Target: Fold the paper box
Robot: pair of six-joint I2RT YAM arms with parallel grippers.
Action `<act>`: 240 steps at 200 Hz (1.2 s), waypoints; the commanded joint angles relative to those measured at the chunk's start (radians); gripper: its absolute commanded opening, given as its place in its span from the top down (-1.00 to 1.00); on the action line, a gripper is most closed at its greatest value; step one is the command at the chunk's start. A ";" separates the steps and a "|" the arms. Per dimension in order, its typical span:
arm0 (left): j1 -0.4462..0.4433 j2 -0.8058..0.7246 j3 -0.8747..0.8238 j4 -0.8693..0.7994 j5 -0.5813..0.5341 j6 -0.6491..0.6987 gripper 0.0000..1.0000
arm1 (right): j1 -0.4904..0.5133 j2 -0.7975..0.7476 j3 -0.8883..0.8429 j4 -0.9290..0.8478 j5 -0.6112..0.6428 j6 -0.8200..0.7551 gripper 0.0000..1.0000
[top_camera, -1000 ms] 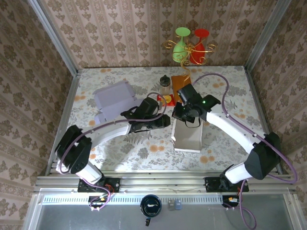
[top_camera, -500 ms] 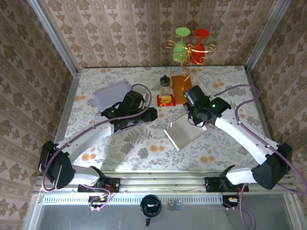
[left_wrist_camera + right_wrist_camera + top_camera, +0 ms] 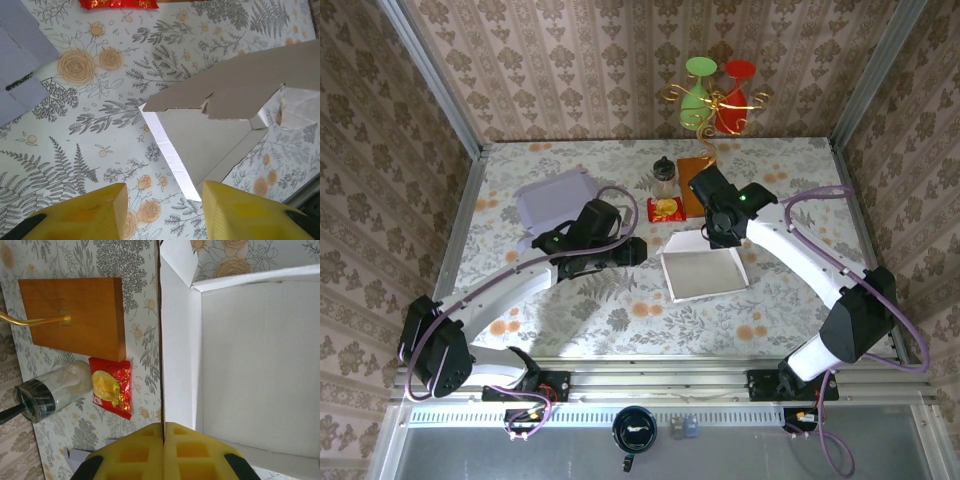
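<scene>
While the paper box (image 3: 705,272) lies midway between the tabletop's (image 3: 790,170) near and far edges, walls seemingly part-raised, the right end effector (image 3: 163,427) pinches its far wall and the left end effector (image 3: 162,197) hovers spread; most folding lies ahead.

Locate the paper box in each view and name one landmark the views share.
Top external: box just right of centre.
Left wrist: box at centre-right.
Right wrist: box across the right half.
Shared landmark: red snack packet.
</scene>
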 commanded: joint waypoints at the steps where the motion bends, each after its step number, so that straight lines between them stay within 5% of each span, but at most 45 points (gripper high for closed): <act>1: -0.002 -0.008 -0.016 0.010 0.023 0.044 0.11 | -0.003 0.003 0.013 -0.030 0.023 0.015 0.70; 70: -0.010 0.037 0.001 0.049 0.054 0.128 0.05 | -0.020 -0.099 -0.013 0.100 0.101 -0.358 0.17; 106: -0.018 0.047 0.010 0.062 0.058 0.215 0.03 | -0.072 -0.252 -0.101 0.287 0.076 -0.798 0.04; 138: -0.014 0.039 0.008 0.092 0.111 0.352 -0.01 | -0.173 -0.393 -0.204 0.416 -0.159 -1.391 0.03; 164: 0.001 0.065 0.017 0.074 0.155 0.485 -0.06 | -0.302 -0.496 -0.276 0.285 -0.327 -1.769 -0.14; 190: 0.027 0.127 0.061 0.029 0.135 0.567 -0.10 | -0.458 -0.482 -0.314 0.154 -0.420 -1.918 -0.30; 240: 0.038 0.241 0.141 0.034 0.158 0.678 -0.20 | -0.496 -0.356 -0.409 0.256 -0.463 -2.009 -0.41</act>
